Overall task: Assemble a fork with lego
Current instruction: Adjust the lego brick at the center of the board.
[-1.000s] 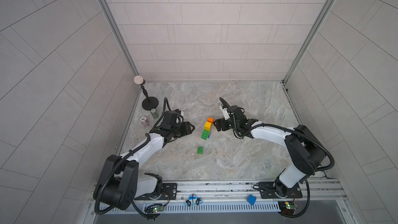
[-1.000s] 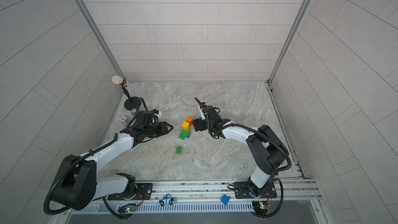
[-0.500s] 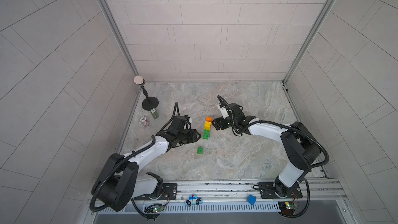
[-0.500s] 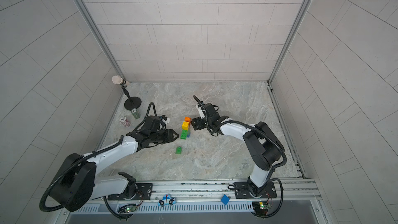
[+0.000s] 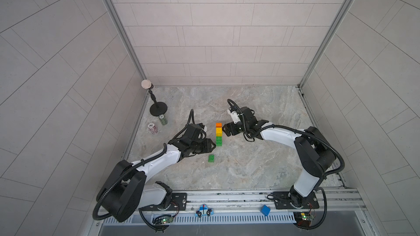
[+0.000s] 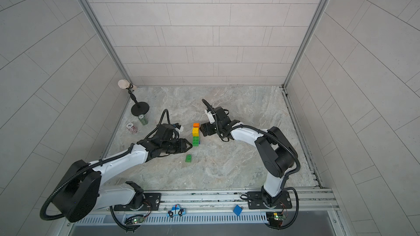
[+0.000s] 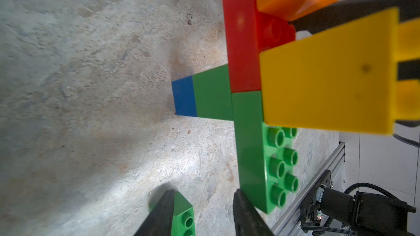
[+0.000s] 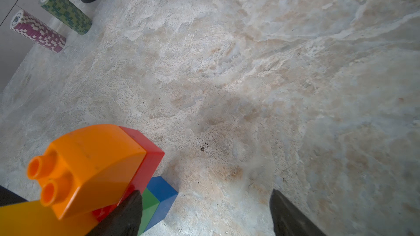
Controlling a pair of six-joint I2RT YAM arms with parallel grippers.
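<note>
The fork (image 5: 218, 133) stands upright mid-table, with a blue and green stem, a red and green crossbar (image 7: 247, 119), and orange and yellow prongs (image 6: 195, 130). The green half's studs (image 7: 281, 169) are bare. A small loose green lego brick (image 5: 211, 158) lies on the table in front of it, showing beside one finger (image 7: 183, 214) in the left wrist view. My left gripper (image 5: 213, 146) hovers open at the crossbar's green end, gripping nothing (image 7: 204, 200). My right gripper (image 5: 225, 130) is open wide, one finger (image 8: 122, 214) by the stem, with bare table between its fingers.
A green chip stack (image 5: 163, 119) and a pink one (image 5: 152, 128) stand at the left wall beside a black stand (image 5: 158, 109). A blue car cutout (image 5: 204, 210) and a plain blue block (image 5: 265, 210) sit on the front rail.
My left gripper has swung right and toward the front, up to the fork's green end above the loose green brick. The right gripper has crept slightly closer to the fork.
</note>
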